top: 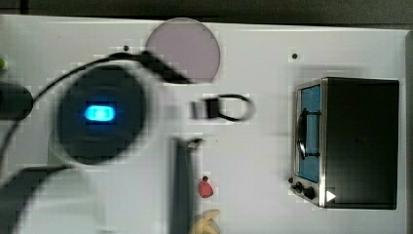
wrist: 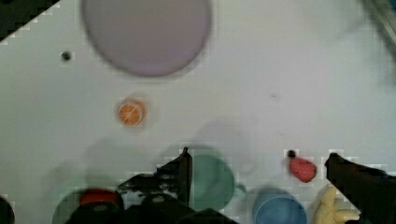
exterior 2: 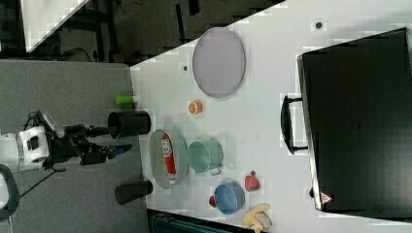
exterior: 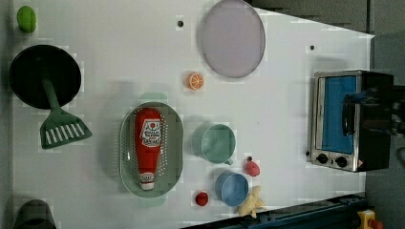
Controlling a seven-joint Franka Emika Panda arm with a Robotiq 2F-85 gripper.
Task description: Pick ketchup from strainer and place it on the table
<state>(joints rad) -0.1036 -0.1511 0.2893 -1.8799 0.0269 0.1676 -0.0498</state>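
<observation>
The small red squeeze bottle of ketchup (exterior: pixel 148 145), with a white label and a white cap, lies lengthwise inside the pale green oval plastic strainer (exterior: pixel 126 157), a little left of centre in the lower half of the left view; its cap points toward the bottom edge of the frame. In the right view the same bottle (exterior 2: pixel 168 154) lies in the strainer (exterior 2: pixel 156 160) near the middle of the frame, at the edge of the large flat white tabletop (exterior 2: pixel 272 77).

The gripper (exterior 2: pixel 112 142) hangs high above the table at the right view's left, well above the strainer and not touching it or the bottle. Its two dark fingers stand wide apart with nothing between them; in the wrist view one finger (wrist: pixel 180 175) is at lower centre and the other at the lower right.

Just to the left view's right of the strainer stands a round green cup (exterior: pixel 217 143) with a small handle, and below it a round blue cup (exterior: pixel 232 188). Near these lie a small red strawberry-like toy (exterior: pixel 252 167), a small red round toy (exterior: pixel 202 198) and a pale yellow banana toy (exterior: pixel 251 202). Above the strainer is an orange slice toy (exterior: pixel 195 80), and further up a grey-lilac round plate (exterior: pixel 233 38). At the left view's left lies a dark green slotted spatula (exterior: pixel 61 126), its handle reaching into a black round pan (exterior: pixel 28 76). A silver and black toaster oven (exterior: pixel 351 119) with a blue door panel is at the left view's right.
</observation>
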